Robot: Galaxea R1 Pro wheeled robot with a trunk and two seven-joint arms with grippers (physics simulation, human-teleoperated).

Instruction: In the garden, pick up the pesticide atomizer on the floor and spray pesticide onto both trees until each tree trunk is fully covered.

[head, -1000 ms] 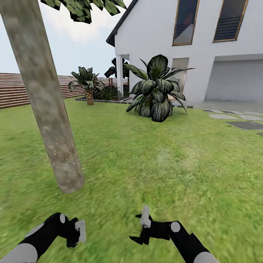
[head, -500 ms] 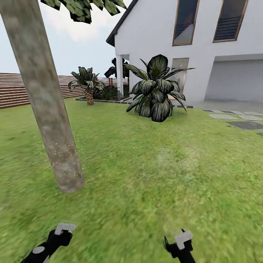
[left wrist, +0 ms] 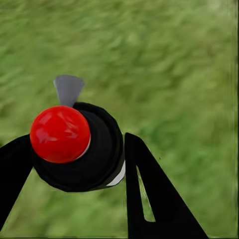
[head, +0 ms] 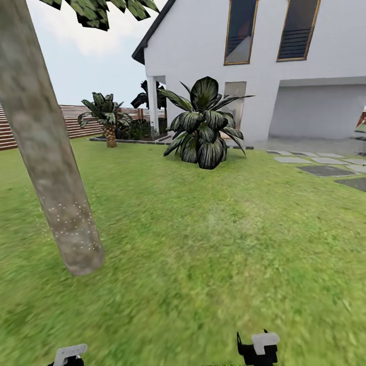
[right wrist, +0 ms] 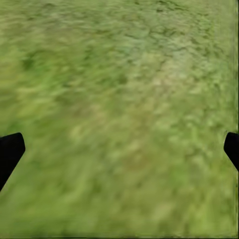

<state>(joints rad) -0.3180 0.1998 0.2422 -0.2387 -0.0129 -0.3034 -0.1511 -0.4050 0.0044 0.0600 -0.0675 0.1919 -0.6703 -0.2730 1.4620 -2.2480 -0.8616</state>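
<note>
Grips the pesticide atomizer [left wrist: 74, 149] in the left gripper [left wrist: 77, 139], with both black fingers [left wrist: 144, 189] closed against the round black body just under the red cap [left wrist: 59, 133]. Hangs over blurry grass [left wrist: 174, 59], grey nozzle [left wrist: 68, 88] pointing away from the wrist.

Looks light and rigid, probably hard plastic. Likely slick on its rounded sides, so apt to twist or slip down if squeezed loosely. Best held where it is now, around the widest black part below the cap, leaving cap and nozzle free.

Spreads the right gripper [right wrist: 119, 149] wide, fingertips at the far edges of its wrist view, nothing between them but lawn.

Stands near the tree trunk [head: 48, 152] at the robot's left. Carries fine white specks of pesticide [head: 71, 223] on a low band only, so coverage seems far from full.

Hard to make out:
- the atomizer's lower body, hidden behind its own head;
- both grippers in the head view, cut off by the lower edge;
- the trunk's upper run, cut off at the top;
- the trunk's far side — unseen from here.
</note>
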